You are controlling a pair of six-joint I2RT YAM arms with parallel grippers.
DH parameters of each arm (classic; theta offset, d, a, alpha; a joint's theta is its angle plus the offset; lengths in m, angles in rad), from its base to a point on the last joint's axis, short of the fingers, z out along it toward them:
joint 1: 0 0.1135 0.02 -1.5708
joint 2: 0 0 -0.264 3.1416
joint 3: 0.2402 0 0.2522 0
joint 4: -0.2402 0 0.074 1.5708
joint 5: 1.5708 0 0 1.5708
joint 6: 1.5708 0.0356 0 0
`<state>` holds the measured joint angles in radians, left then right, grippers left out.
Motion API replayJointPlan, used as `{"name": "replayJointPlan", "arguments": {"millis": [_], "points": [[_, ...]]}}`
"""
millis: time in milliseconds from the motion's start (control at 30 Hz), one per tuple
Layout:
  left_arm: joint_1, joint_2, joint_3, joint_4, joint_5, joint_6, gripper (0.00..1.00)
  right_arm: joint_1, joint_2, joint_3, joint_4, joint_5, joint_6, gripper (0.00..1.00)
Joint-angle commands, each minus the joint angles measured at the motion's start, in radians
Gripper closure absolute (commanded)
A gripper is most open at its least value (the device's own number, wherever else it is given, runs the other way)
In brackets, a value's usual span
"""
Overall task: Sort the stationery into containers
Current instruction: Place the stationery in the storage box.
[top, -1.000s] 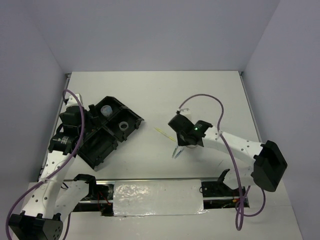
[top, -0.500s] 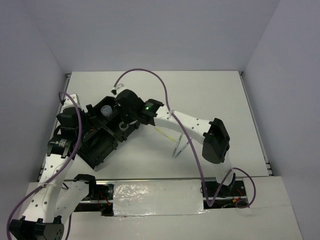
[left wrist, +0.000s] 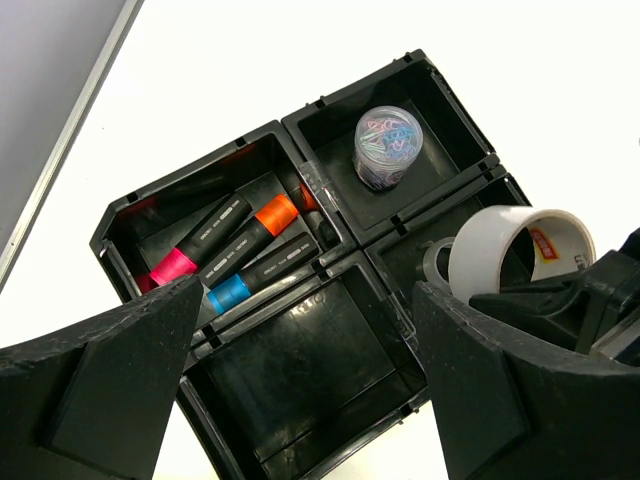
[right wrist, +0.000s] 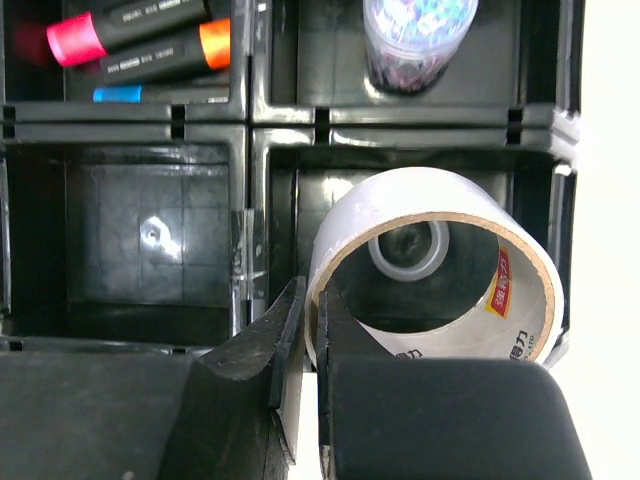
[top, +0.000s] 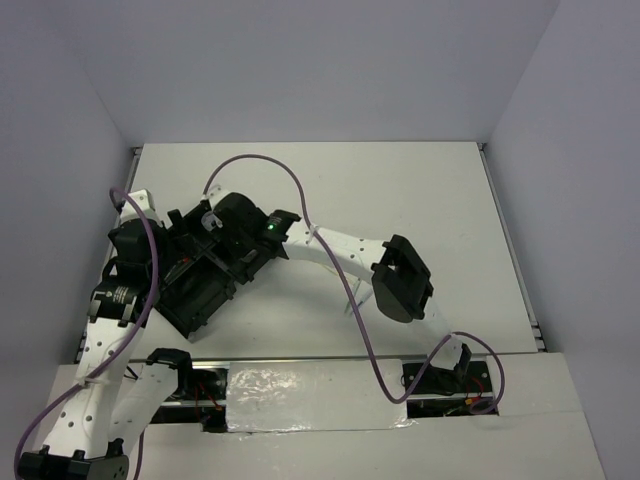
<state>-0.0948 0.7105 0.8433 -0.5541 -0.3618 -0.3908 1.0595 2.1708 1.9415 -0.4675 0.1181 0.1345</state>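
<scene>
— Item one: where did we log it?

— Tape roll [right wrist: 410,195]: pale, cardboard core. The right gripper [right wrist: 310,310] pinched it through its wall, one finger inside the core and one outside, jaws closed on it. On the right wrist view it hung over the 4 o'clock compartment of the organiser tray [right wrist: 248,128], with the clear ring [right wrist: 408,250] showing through its hole. We could not tell whether it touched the compartment floor.

— Handling note?

— We judged the roll nearly as wide as that compartment. It wanted a straight descent, centred between the dividers. After that, a small opening of the jaws and a lift straight up, so the inner finger would not drag it out again. The ring beneath might leave it sitting tilted.

— Neighbours?

— Translucent cup [right wrist: 415,40] at 1 o'clock. Highlighters [right wrist: 150,45] with pink, orange and blue ends at 10 o'clock. Left gripper [left wrist: 305,300] above the tray, jaws wide apart, holding nothing.

— Writing?

— A red and yellow sticker [right wrist: 503,285] inside the core, and white print on the highlighter barrels. We could read neither.
</scene>
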Motion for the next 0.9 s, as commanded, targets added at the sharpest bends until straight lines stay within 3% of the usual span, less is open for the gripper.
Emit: {"name": "replayJointPlan", "arguments": {"millis": [0, 67, 333, 433, 500, 533, 633, 667, 700, 867], "points": [[0.006, -0.016, 0.016, 0.037, 0.003, 0.020, 0.01, -0.004, 0.015, 0.066, 0.052, 0.029, -0.041, 1.00], [0.006, -0.019, 0.016, 0.037, 0.003, 0.020, 0.01, -0.006, 0.043, 0.079, 0.038, 0.032, -0.044, 1.00], [0.006, -0.017, 0.016, 0.034, -0.011, 0.018, 0.01, -0.019, 0.125, 0.126, 0.009, 0.023, -0.007, 0.79], [0.006, -0.013, 0.014, 0.033, -0.016, 0.017, 0.01, -0.018, 0.129, 0.143, -0.010, 0.035, 0.004, 0.66], [0.006, -0.009, 0.016, 0.033, -0.016, 0.015, 0.01, -0.018, 0.119, 0.145, -0.014, 0.045, 0.011, 0.50], [0.006, -0.008, 0.016, 0.033, -0.016, 0.015, 0.01, -0.018, 0.112, 0.134, -0.013, 0.045, 0.013, 0.49], [0.006, 0.000, 0.013, 0.034, -0.011, 0.013, 0.01, -0.018, 0.007, 0.062, 0.019, 0.045, 0.025, 0.46], [0.006, 0.001, 0.011, 0.034, -0.009, 0.013, 0.01, -0.019, -0.026, 0.035, 0.035, 0.049, 0.030, 0.26], [0.006, 0.006, 0.011, 0.036, -0.008, 0.013, 0.01, -0.021, -0.063, 0.002, 0.070, 0.049, 0.030, 0.21], [0.006, 0.023, 0.016, 0.037, 0.009, 0.013, 0.01, -0.036, -0.262, -0.136, 0.128, 0.003, 0.027, 0.21]]}}
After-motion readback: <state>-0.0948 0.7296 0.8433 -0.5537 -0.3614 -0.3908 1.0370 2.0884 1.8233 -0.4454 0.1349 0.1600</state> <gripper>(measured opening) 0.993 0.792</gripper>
